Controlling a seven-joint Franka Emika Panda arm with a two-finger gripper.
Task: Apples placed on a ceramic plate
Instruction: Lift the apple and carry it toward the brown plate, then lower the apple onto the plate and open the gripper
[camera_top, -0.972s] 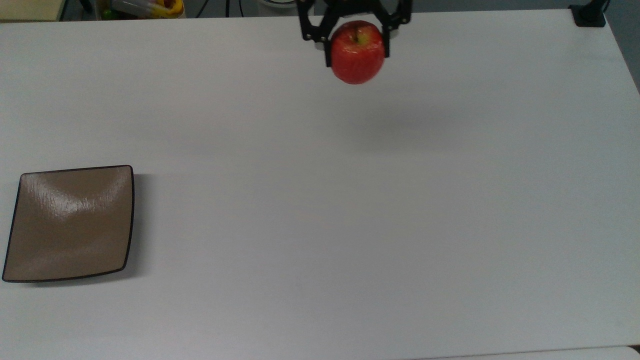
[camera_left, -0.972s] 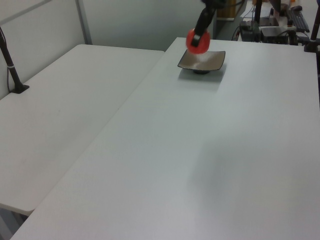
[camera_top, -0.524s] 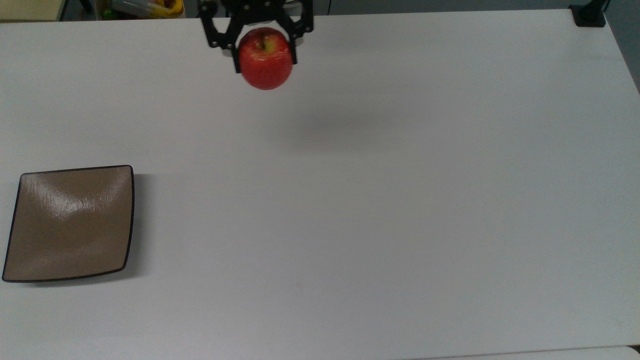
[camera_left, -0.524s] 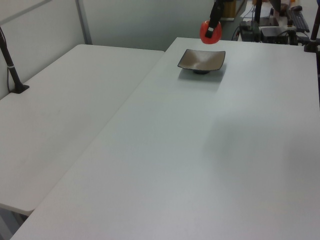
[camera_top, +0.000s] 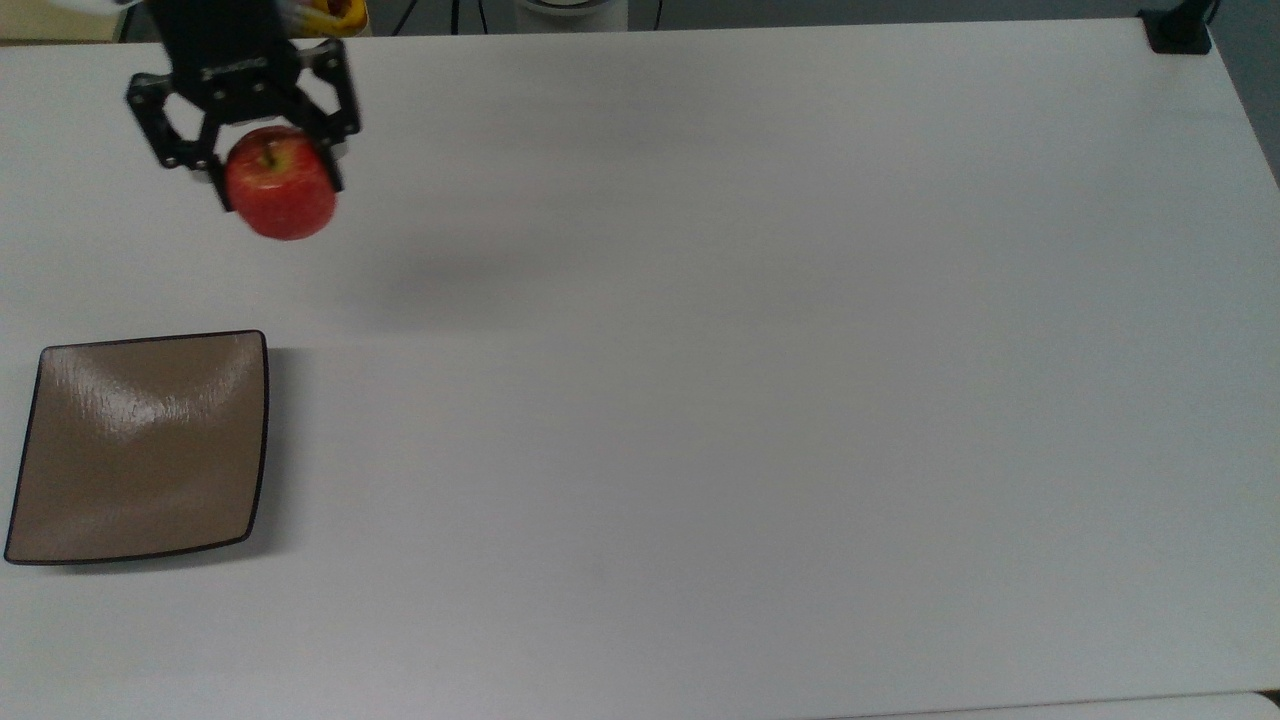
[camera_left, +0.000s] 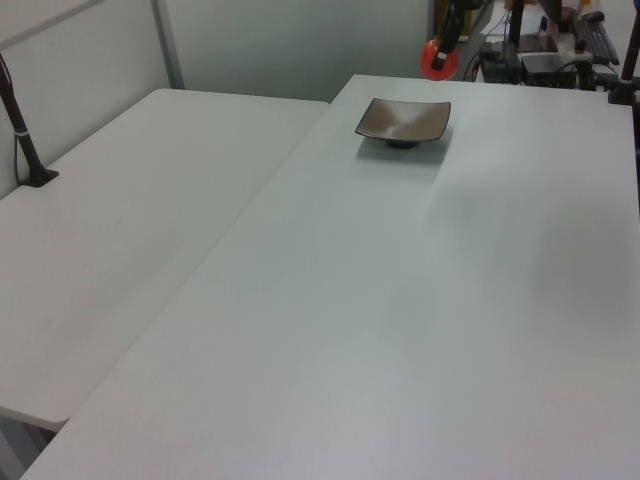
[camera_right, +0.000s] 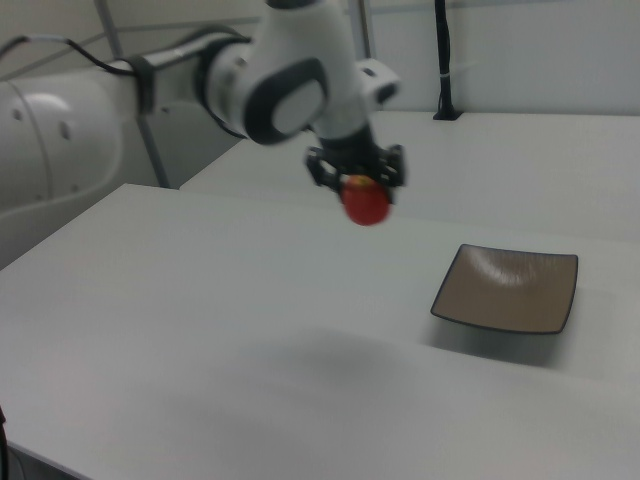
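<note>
Table: big white tabletop, pretty bare; a second white table butts up against it on the left view's left.
Plate: square tan-brown ceramic plate with a thin dark rim, flat on the table at the top view's far left edge, nothing on it. In the right view it sits to the lower right.
Apple: small glossy red apple, yellow-green around the stem, stem up, hanging in the air off the table. In the top view it's above the plate's upper right corner, well apart from it. Soft shadow on the table just right of and below it.
Claw: black gripper pointing down, its two fingers clamped on either side of the apple, so it's holding it.
Arm: chunky white arm coming in from the right view's left, with the apple hanging at its end, left of the plate and higher up.
In the way: nothing on the table between apple and plate.
Background: some yellow clutter past the far edge at the top view's top left, a black clamp on the top right corner, a dark pole on the side table.
</note>
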